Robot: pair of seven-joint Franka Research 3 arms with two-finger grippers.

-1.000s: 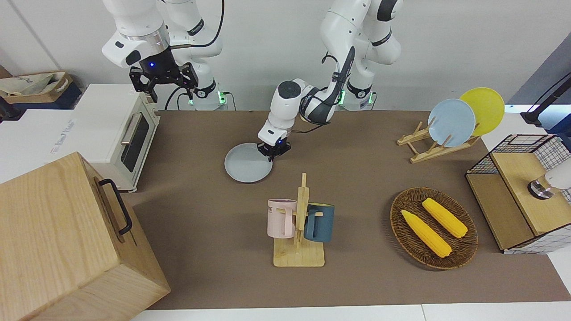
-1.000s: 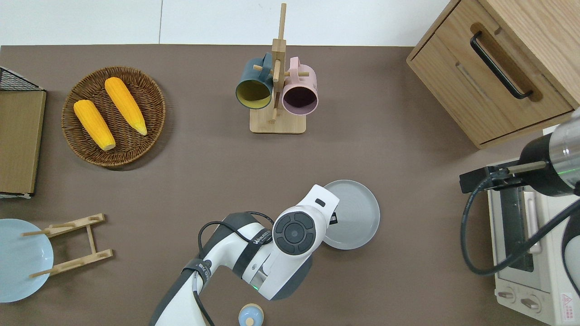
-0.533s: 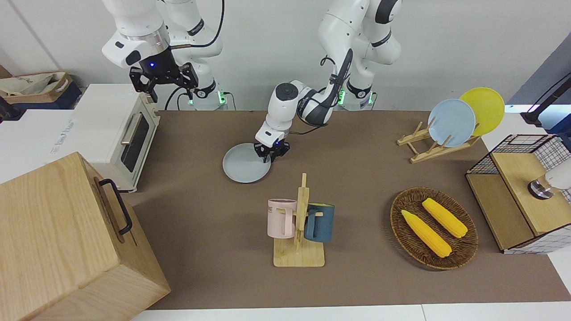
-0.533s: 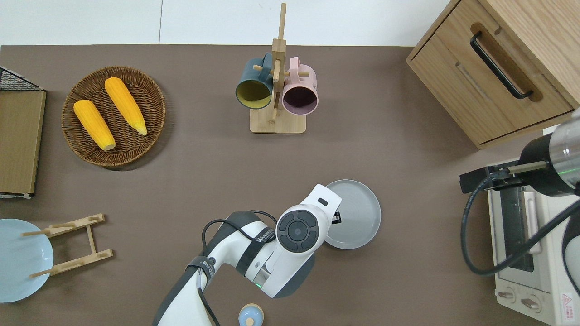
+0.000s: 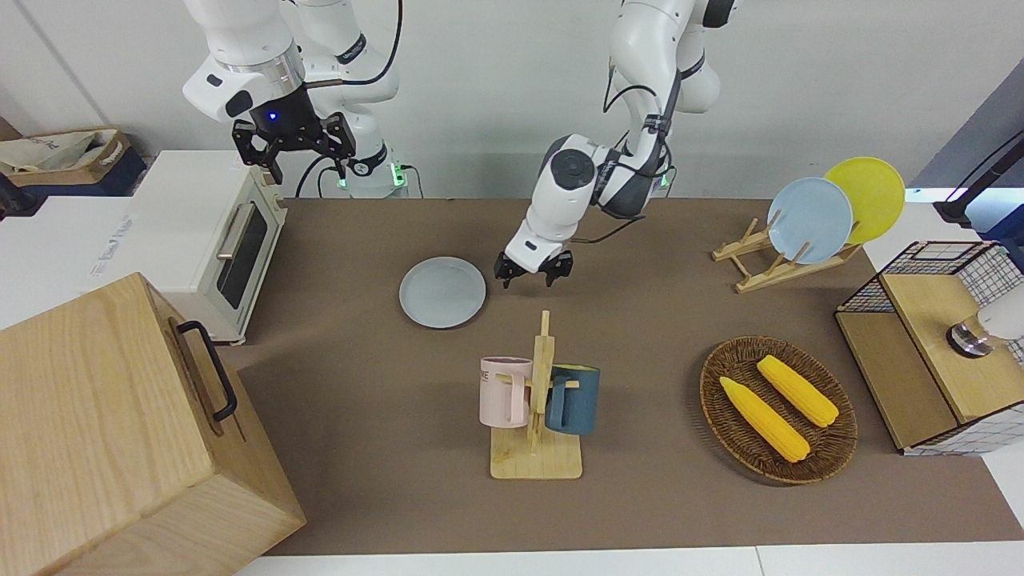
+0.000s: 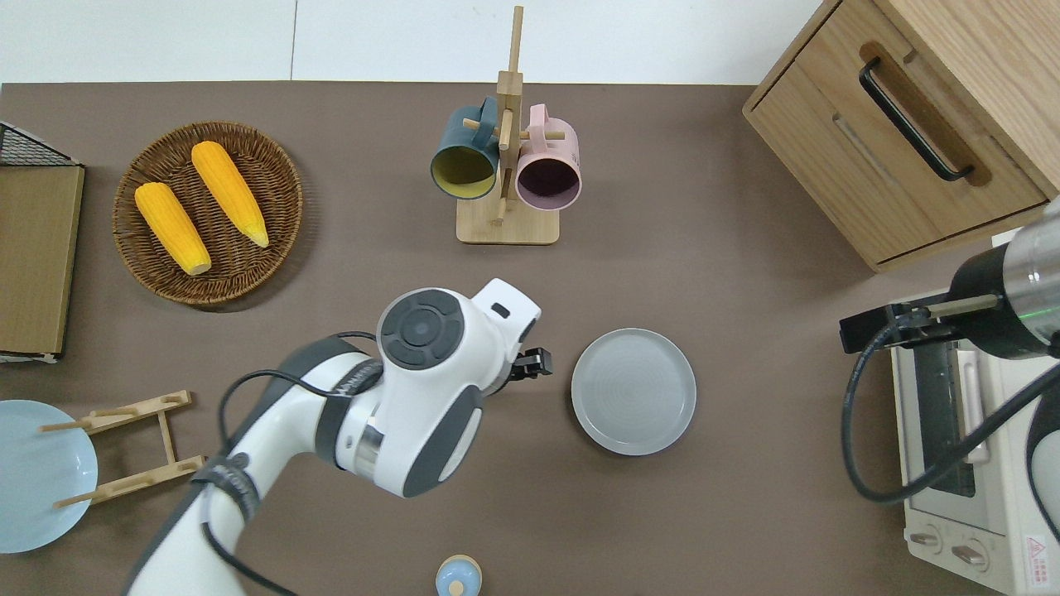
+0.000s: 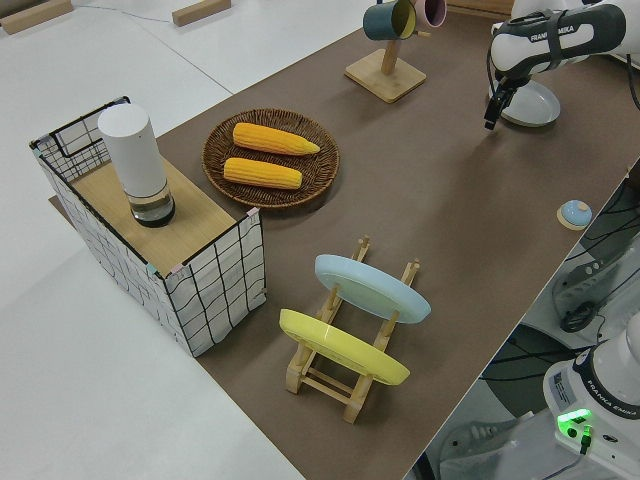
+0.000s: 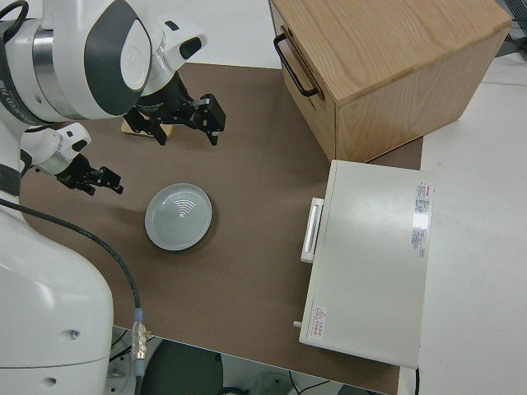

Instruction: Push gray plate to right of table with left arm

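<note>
— Where is the left pincer?

— Fingers spread, gripping nothing, hanging just beside the gray plate, clear of its rim. The right arm is parked.

— And the plate?

— Flat on the bench, between the pincer and the toaster oven. Probably stiff, light and slippery; push low against the rim.

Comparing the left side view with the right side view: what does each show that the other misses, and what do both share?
Only the left side view shows the wicker basket with corn, the plate rack holding the light-blue plate and yellow plate, and the wire crate. Only the right side view shows the toaster oven, the wooden cabinet and the parked right pincer. Both show the gray plate flat on the table, with the left pincer beside it, not touching.
</note>
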